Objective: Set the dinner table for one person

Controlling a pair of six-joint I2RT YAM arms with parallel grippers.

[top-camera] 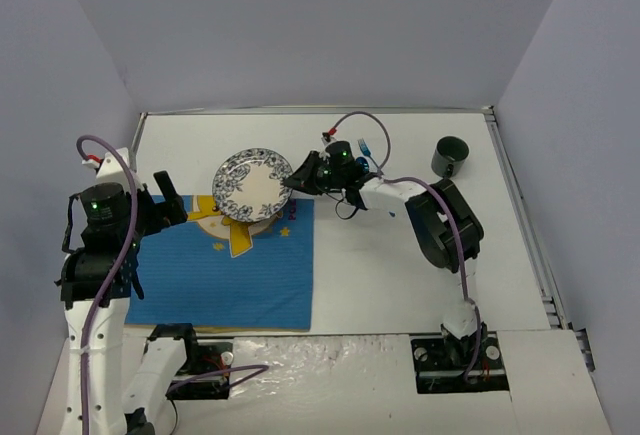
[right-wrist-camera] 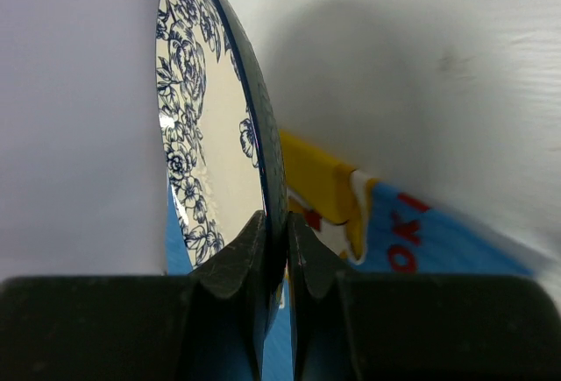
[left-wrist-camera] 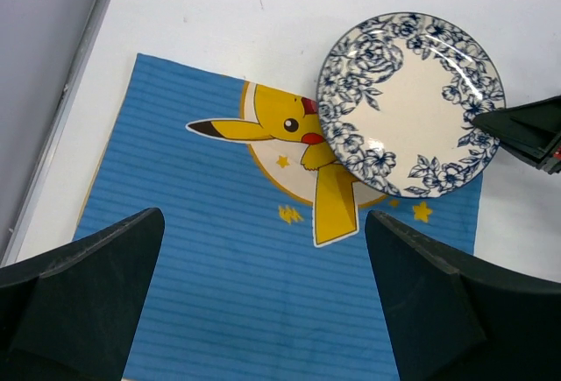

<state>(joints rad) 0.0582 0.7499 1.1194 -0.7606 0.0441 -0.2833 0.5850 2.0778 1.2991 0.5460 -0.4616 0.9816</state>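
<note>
While right tool [right-wrist-camera: 276, 223] pinches plate [right-wrist-camera: 210, 162] rim, left tool [left-wrist-camera: 263, 219] gapes | placemat [right-wrist-camera: 460, 234]: red "OK"

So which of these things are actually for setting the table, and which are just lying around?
For the job: plate, held by the right gripper; blue placemat; dark cup; blue-handled utensil; dinner table.
Just there: purple cables; grey walls.

Scene is evenly lit by diffuse overhead light; no hard shadows are seen. Glare is picked up on the glossy strip [top-camera: 330, 355] along the near edge of the dinner table [top-camera: 400, 275]. In the right wrist view, a soft shadow is thrown beneath the plate [right-wrist-camera: 219, 162] and a glint is caught on its face. The placemat [right-wrist-camera: 421, 241] is rendered blurred, possibly from close focus.
</note>
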